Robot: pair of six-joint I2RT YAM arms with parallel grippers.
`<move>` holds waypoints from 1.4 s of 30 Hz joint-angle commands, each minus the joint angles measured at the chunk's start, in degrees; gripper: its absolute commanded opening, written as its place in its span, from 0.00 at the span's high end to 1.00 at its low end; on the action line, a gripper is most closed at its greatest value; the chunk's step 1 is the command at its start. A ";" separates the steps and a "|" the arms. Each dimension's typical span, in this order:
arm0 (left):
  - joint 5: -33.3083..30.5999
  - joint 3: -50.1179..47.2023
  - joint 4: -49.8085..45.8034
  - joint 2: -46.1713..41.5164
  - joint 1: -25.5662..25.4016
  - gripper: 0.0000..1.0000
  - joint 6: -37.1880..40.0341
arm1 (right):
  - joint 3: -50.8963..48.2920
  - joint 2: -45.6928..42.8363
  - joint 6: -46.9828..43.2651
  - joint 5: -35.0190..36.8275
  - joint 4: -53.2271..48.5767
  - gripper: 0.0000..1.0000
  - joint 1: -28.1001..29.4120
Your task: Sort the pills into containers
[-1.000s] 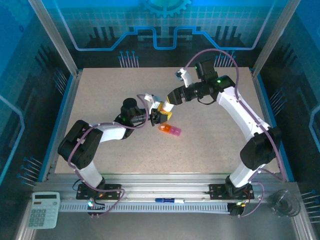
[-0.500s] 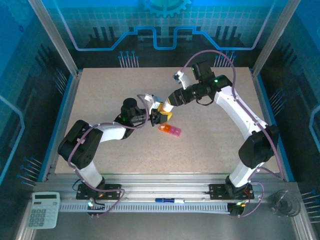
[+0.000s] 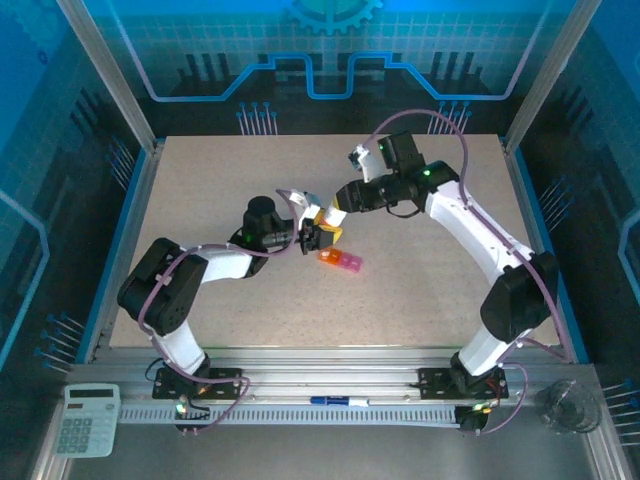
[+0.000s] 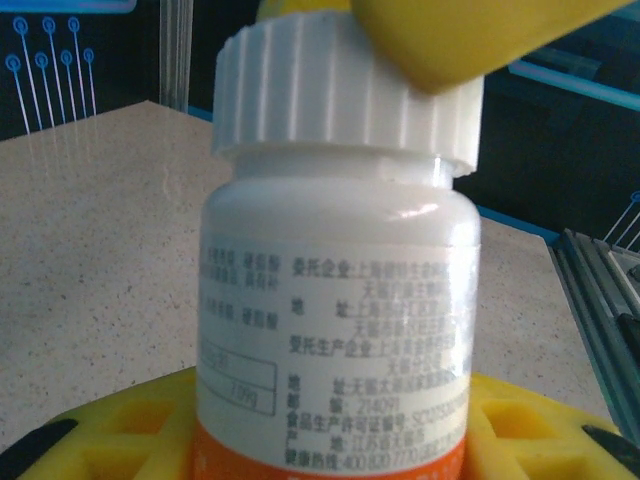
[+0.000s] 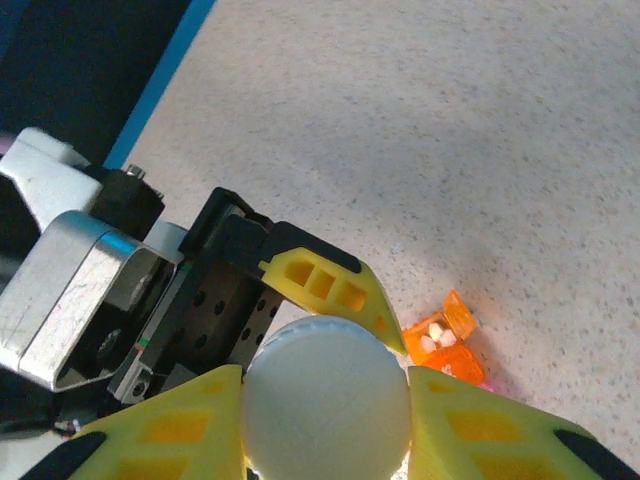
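A white pill bottle (image 4: 340,300) with a printed label stands upright in my left gripper (image 4: 330,445), which is shut on its lower body. My right gripper (image 5: 325,400) is shut on the bottle's ribbed white cap (image 5: 325,395) from above. One of its yellow fingers (image 4: 450,40) lies against the cap (image 4: 340,90). In the top view both grippers, left (image 3: 316,234) and right (image 3: 334,216), meet at mid-table. The containers (image 3: 340,260), an orange and pink strip, lie on the table just to the near side of them. The orange compartment (image 5: 445,345) has its lid open, with white pills (image 5: 432,336) inside.
The speckled table (image 3: 420,290) has blue rails along its left and right sides. Off the table, on the near frame, are a calculator (image 3: 88,418), a pen (image 3: 335,401) and a clear cup (image 3: 565,408).
My right gripper has gone from open to shut on the bottle's cap, and its arm shifted slightly left. The left arm and the bottle stayed put.
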 commanded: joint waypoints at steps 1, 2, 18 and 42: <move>1.13 2.01 4.68 -0.66 0.03 1.00 -0.51 | -6.63 -3.12 15.67 10.46 4.35 0.61 4.55; 1.17 1.89 4.72 -0.69 0.05 1.00 -0.51 | -8.40 -4.03 18.05 10.95 6.30 0.61 5.10; 1.26 1.82 4.36 -0.50 0.02 1.00 -0.56 | -6.31 -8.83 16.93 5.37 8.95 0.19 -0.39; 2.13 2.22 2.85 -0.71 0.02 1.00 0.20 | -0.19 -2.94 -13.98 -10.84 2.64 0.18 -4.35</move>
